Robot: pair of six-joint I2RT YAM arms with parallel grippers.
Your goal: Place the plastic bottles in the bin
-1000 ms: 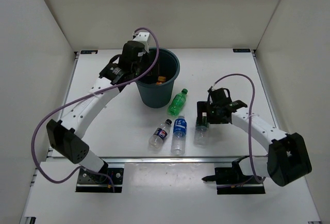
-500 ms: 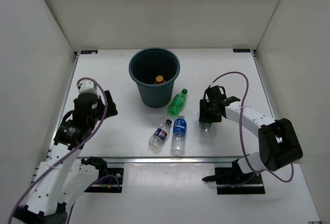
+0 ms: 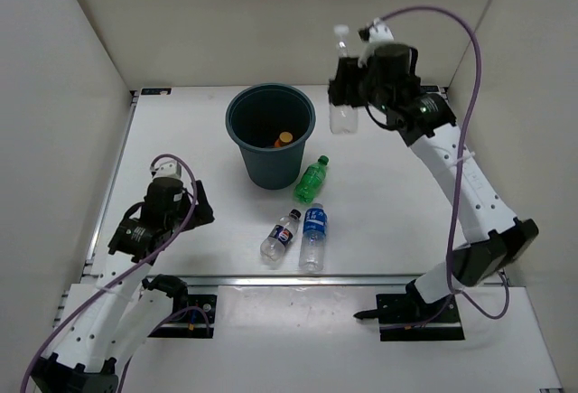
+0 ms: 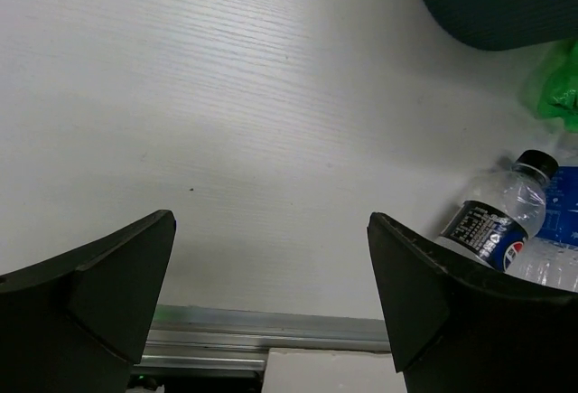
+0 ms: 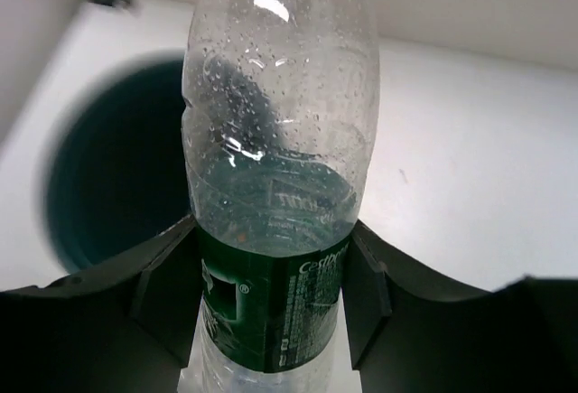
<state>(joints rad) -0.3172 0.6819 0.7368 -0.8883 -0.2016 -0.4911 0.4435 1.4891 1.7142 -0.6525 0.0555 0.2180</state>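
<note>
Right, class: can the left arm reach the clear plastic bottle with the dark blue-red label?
Probably yes: the left arm's open fingers hover near that clear blue-red-labelled bottle, only bare white table between.

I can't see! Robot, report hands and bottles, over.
Right gripper shut on green-label bottle, high beside bin. Left gripper open, empty. Orange bottle inside bin; green bottle, blue-label bottle, blue-red-label bottle on table. Bin unblocked.

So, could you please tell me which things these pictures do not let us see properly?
- Orange bottle: top view, only its cap end shows; the bin wall hides the rest.
- Blue-labelled bottle: left wrist view, cut by the right edge and a finger of the left claw.
- Green-labelled bottle in the right claw: right wrist view, cap and base cut by the top and bottom edges.
- Bin's inside: right wrist view, blurred and dark.
</note>
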